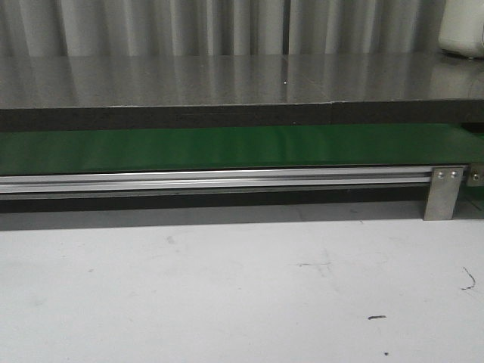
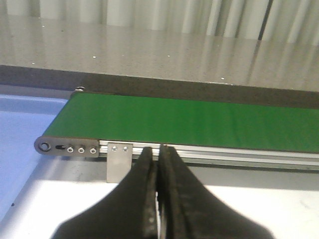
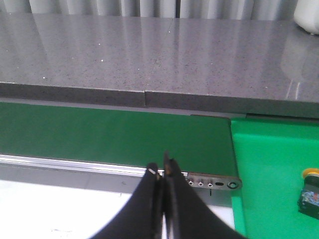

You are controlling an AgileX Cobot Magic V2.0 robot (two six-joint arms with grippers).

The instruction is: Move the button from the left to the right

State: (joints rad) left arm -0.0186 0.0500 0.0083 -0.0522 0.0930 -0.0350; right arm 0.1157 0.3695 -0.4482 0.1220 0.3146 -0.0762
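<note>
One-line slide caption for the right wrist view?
Shut right gripper over green conveyor belt; orange-capped black push-button on bright green tray.

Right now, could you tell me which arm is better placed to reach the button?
The right arm, probably. Only its wrist view shows the button, sitting on a bright green surface past the belt's end. The left arm faces the belt's other end, with no button visible. Both grippers' jaws are shut.
</note>
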